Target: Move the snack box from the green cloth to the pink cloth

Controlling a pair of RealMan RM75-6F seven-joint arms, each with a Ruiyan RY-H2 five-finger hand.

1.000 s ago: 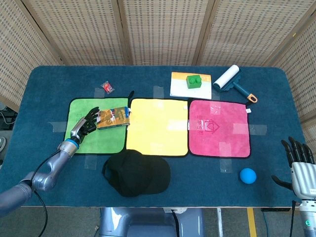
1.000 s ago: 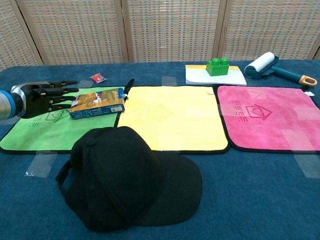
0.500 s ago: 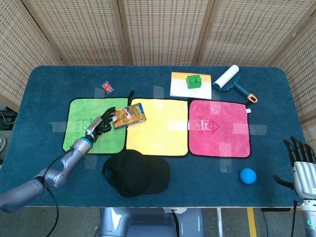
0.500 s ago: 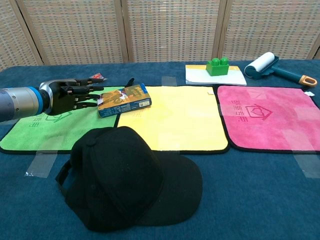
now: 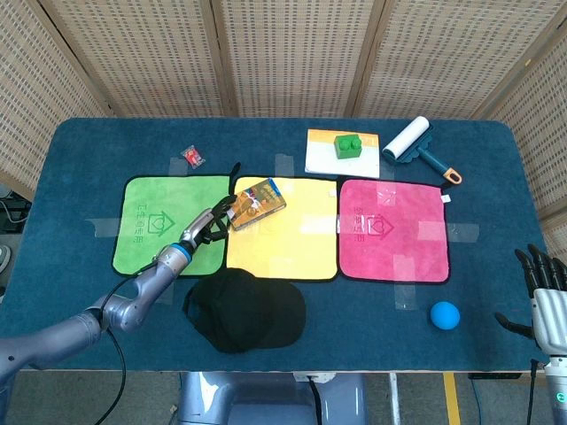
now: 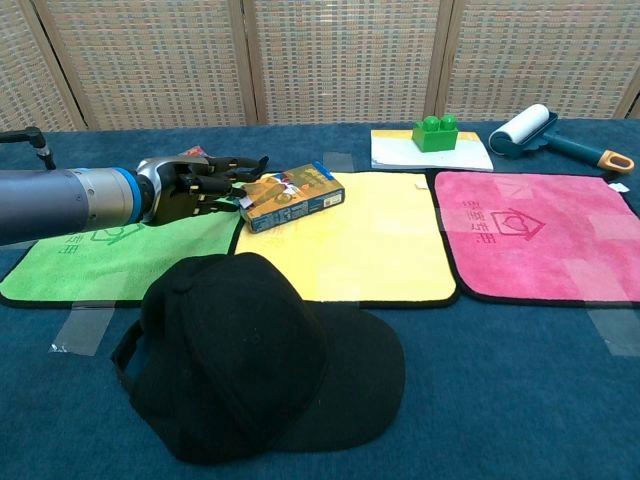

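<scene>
The snack box (image 5: 258,201) (image 6: 293,196), orange and blue, lies at an angle on the left part of the yellow cloth (image 5: 283,237) (image 6: 350,240). My left hand (image 5: 213,226) (image 6: 195,187) pushes against its left end, above the seam between the green cloth (image 5: 151,221) (image 6: 90,255) and the yellow one. The pink cloth (image 5: 394,228) (image 6: 540,235) lies bare to the right of the yellow cloth. My right hand (image 5: 547,288) stays at the table's front right corner with its fingers spread and nothing in it.
A black cap (image 5: 244,308) (image 6: 250,350) lies in front of the yellow cloth. A blue ball (image 5: 445,315) sits front right. At the back are a green brick (image 5: 347,145) on a white pad, a lint roller (image 5: 409,140) and a small candy wrapper (image 5: 193,157).
My left hand has pushed the snack box to the right, off the green cloth and over the yellow cloth's left part. The right hand has moved slightly to the right.
</scene>
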